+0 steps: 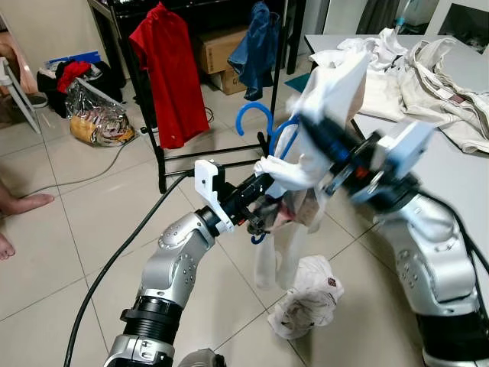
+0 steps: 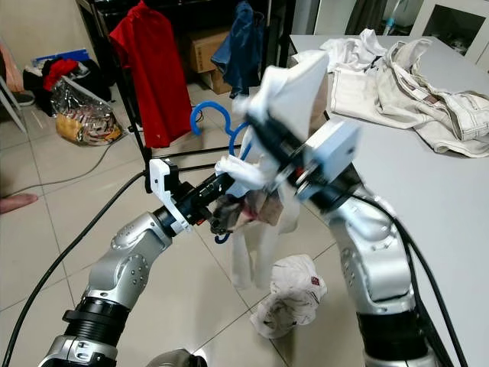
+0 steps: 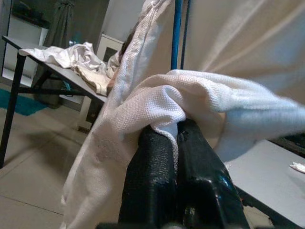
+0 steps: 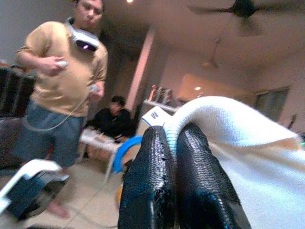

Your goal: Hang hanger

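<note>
Both grippers, left gripper and right gripper, pinch the limp white knit garment draped over a stiff blue plastic hanger (hook at twelve o'clock); grasp the hanger instead.

A red shirt and a denim garment hang on the rack. Boxes stand behind the rack. Pale clothes lie on the tabletop beside it.

Matt white waffle-weave cloth garment, glossy blue plastic hanger, pale glazed floor tiles.
</note>
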### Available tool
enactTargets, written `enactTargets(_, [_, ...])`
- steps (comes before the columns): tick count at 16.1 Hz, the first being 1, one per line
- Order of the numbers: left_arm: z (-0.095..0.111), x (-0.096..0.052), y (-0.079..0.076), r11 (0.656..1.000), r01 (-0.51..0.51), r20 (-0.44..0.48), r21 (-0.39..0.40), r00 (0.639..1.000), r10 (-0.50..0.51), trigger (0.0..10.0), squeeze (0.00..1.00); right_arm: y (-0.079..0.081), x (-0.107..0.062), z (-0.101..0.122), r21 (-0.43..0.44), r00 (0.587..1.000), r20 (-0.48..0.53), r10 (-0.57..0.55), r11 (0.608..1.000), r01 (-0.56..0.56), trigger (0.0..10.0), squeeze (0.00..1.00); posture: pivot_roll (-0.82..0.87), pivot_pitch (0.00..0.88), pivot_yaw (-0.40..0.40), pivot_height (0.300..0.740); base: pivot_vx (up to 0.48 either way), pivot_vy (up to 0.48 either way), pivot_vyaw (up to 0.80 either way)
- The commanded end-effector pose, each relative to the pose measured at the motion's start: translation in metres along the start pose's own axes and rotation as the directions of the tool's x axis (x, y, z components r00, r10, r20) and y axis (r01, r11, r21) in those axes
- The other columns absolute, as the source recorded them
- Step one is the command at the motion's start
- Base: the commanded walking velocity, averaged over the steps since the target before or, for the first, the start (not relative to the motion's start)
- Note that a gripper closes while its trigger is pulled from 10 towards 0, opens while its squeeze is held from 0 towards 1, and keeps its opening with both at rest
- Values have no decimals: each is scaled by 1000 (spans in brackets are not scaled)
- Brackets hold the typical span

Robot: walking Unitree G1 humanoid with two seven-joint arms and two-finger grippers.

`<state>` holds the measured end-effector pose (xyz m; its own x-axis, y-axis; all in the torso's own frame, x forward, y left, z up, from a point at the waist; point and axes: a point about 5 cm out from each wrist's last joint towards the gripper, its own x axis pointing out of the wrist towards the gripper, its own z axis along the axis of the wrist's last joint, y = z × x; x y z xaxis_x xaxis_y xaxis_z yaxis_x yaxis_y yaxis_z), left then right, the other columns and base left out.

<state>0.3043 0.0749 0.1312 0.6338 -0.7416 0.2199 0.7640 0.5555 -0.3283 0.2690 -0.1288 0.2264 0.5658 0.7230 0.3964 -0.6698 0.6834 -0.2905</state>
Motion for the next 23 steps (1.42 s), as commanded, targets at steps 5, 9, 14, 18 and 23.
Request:
enactTargets(5, [7, 6, 2, 1000, -2, 7, 23, 1000, 1, 10000, 0, 23, -3, -11, 19, 977, -100, 186, 983, -185, 0, 0, 8, 0, 47, 723, 0, 0, 0])
enactTargets(9, [7, 9, 2, 1000, 1, 4, 25, 1000, -1, 10000, 0, 22, -4, -19, -29, 966, -172, 191, 980, -199, 0, 0, 1, 0, 49, 723, 0, 0, 0])
enactTargets(14, [7, 14, -2, 994, 26, -34, 105, 999, -23, 10000, 0, 9, 7, -41, -121, 955, -295, 36, 990, -75, 10000, 0, 0, 0, 48, 723, 0, 0, 0])
enactTargets(18, [14, 20, -10, 990, 53, -26, 132, 998, -50, 10000, 0, -4, 10, -40, -123, 963, -264, -51, 992, 19, 10000, 1000, 2, 0, 47, 723, 0, 0, 0])
enactTargets(23, [17, 21, -10, 986, 52, -18, 157, 999, -50, 10000, 0, -4, 10, -46, -198, 953, -295, -72, 980, 12, 10000, 0, 2, 0, 48, 723, 0, 0, 0])
